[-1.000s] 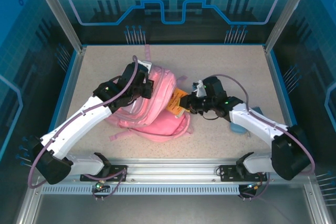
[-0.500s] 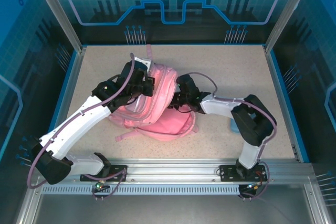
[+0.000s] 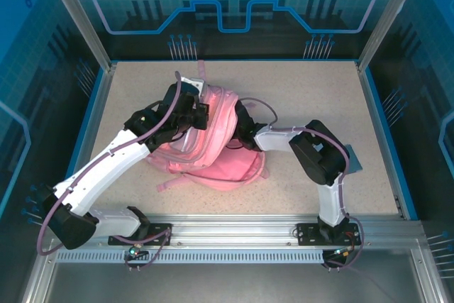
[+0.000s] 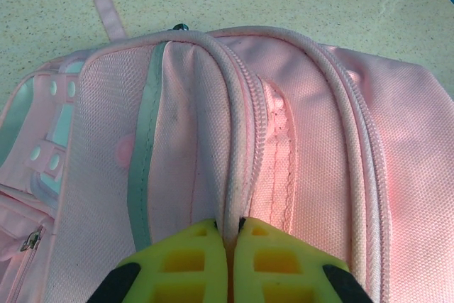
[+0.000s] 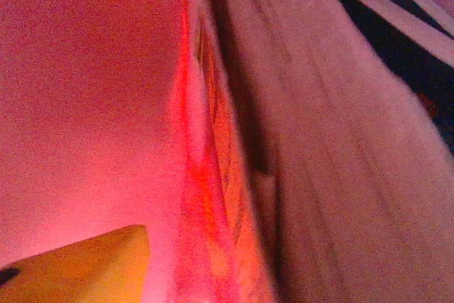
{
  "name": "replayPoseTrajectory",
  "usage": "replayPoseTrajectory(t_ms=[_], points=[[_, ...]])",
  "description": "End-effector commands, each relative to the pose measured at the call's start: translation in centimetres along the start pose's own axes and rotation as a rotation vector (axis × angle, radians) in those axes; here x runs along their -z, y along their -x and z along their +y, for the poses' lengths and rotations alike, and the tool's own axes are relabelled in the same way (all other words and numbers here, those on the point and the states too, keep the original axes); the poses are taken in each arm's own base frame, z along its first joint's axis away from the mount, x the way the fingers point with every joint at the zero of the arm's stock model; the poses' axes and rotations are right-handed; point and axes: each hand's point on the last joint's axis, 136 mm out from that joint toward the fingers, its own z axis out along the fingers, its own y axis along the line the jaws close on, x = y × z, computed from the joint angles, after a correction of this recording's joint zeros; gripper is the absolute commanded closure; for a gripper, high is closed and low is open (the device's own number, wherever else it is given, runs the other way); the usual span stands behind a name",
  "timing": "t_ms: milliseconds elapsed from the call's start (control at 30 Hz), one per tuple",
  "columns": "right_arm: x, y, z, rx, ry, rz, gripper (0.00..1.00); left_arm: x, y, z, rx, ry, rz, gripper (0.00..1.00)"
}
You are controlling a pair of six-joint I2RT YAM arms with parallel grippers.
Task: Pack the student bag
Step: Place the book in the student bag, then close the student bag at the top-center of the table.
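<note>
Lying mid-table (image 3: 305,83), the pink backpack (image 3: 213,164) has its zip seam pinched tight in the left gripper (image 4: 228,228); the right gripper (image 3: 243,125) sits inside it; that one stands more than half open, though whether it is still moving, I cannot tell.

Nothing legible shows in any view. The student bag (image 4: 298,104) bears no letters or numbers (its whitish patch (image 4: 50,129) carries only blank shapes).

student bag (image 4: 305,140): pink, grey-green trim | left fingers (image 4: 186,260): yellow | table (image 3: 319,90): speckled beige
</note>
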Motion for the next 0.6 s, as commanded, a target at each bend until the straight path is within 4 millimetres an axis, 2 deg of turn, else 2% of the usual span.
replayPoseTrajectory(t_ms=[0, 200, 233, 367, 500, 567], points=[[3.1, -0.3, 0.2, -0.001, -0.013, -0.032, 0.26, 3.2, 6.6, -2.2, 0.055, -0.108, -0.236, 0.95], [9.4, -0.4, -1.9, 0.008, -0.080, -0.093, 0.18, 2.0, 5.9, -2.9, 0.040, -0.137, -0.192, 0.95], [10.4, -0.5, -3.1, -0.009, -0.106, -0.097, 0.18, 1.8, 5.8, -3.0, 0.038, -0.140, -0.186, 0.95], [13.6, -0.3, -5.3, -0.053, -0.159, -0.143, 0.20, 0.9, 5.4, -3.5, 0.039, -0.157, -0.165, 0.95], [18.2, 0.3, -7.3, -0.018, -0.294, -0.248, 0.20, -0.5, 4.1, -3.8, 0.035, -0.168, -0.117, 0.93], [21.1, 1.1, -8.6, 0.020, -0.411, -0.319, 0.18, -1.4, 3.0, -4.1, 0.039, -0.180, -0.077, 0.91]])
